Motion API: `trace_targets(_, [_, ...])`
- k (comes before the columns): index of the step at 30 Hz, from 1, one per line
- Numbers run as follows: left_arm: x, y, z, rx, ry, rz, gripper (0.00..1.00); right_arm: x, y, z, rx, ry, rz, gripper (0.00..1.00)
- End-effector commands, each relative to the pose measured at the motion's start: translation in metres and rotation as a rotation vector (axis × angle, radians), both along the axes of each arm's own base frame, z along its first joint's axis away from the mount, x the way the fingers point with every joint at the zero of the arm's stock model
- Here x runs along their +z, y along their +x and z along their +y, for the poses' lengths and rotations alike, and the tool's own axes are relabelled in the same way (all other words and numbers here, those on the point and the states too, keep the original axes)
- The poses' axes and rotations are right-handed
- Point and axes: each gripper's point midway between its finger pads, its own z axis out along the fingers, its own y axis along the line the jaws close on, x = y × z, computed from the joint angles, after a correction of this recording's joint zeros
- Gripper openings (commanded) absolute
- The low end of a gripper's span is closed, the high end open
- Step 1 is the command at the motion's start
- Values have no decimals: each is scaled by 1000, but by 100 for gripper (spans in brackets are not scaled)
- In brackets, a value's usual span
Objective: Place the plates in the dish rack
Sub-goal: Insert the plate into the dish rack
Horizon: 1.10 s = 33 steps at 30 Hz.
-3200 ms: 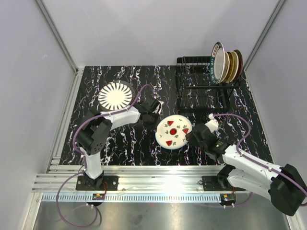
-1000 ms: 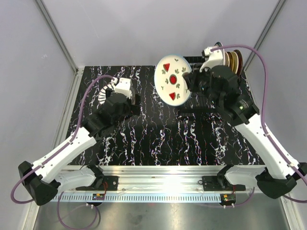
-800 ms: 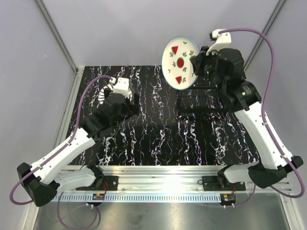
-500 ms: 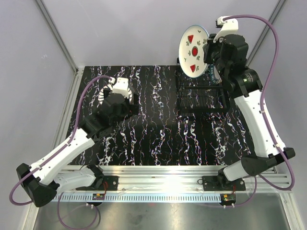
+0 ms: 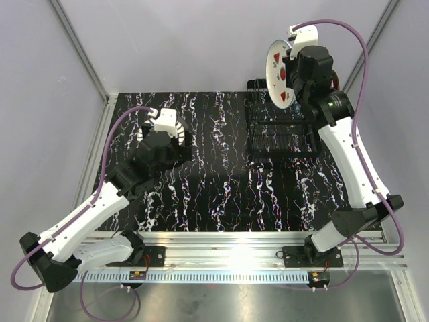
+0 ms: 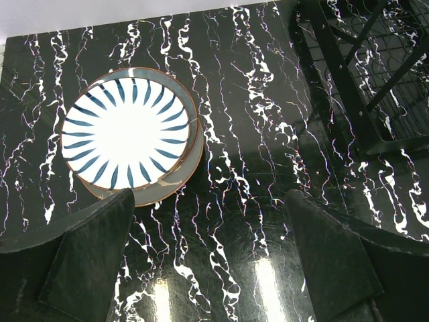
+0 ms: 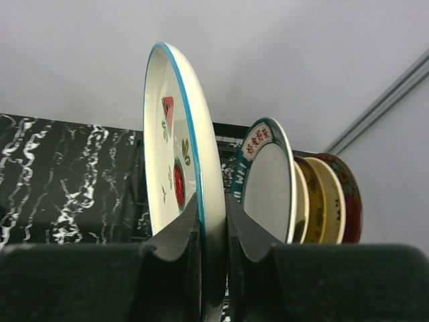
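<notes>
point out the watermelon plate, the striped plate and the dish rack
watermelon plate [image 7: 175, 181]: right wrist view, red mark on its face
striped plate [image 6: 127, 131]: left wrist view, white middle
dish rack [image 5: 281, 141]: top view, bare wire floor

An upright plate [image 7: 175, 134] sits between the fingers of the right gripper [image 7: 211, 213]; racked plates [image 7: 268, 191] stand just right (in the dish rack [image 5: 281, 137]); stacked plates [image 6: 127, 131] lie ahead-left of the left gripper [image 6: 209, 201].
</notes>
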Motion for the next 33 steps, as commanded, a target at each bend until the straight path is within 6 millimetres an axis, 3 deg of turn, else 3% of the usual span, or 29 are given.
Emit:
trace_targets(1, [13, 5, 1, 16, -24, -45, 99, 77, -4, -22, -90, 8, -248, 0])
trace_targets(11, [8, 6, -4, 5, -19, -27, 99, 67, 2, -37, -167, -117, -236, 0])
trace_targets(22, [2, 8, -5, 8, 2, -11, 99, 30, 13, -46, -220, -204, -173, 0])
trace_targets(33, [2, 9, -3, 14, 14, -9, 99, 21, 20, -55, -241, -201, -160, 0])
